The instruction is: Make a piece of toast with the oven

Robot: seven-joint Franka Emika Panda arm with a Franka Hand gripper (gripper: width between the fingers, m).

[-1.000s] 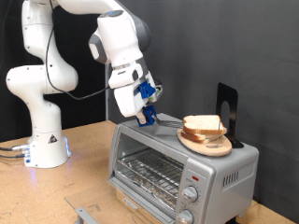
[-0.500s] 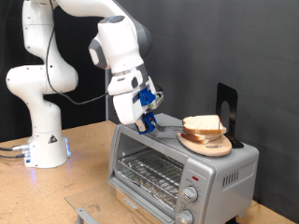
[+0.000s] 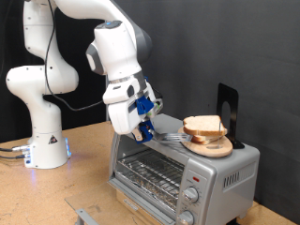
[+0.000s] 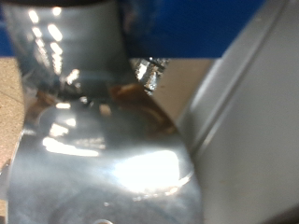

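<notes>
The silver-grey oven stands on the wooden table at the exterior view's lower right, with its wire rack showing through the front. Two slices of bread lie stacked on a round wooden plate on top of the oven. My gripper is at the oven's top front corner on the exterior view's left, shut on a shiny metal spatula, which reaches towards the plate. The wrist view shows the blurred shiny metal of the spatula up close, with my blue fingers at the top.
A black upright stand sits behind the plate on the oven top. Round knobs are on the oven's right panel. The arm's white base stands at the exterior view's left. The oven's open glass door, with its metal handle, reaches out at the front.
My gripper has moved a little down and outward, by the oven top's front edge. The shiny spatula has come down and outward with it.
</notes>
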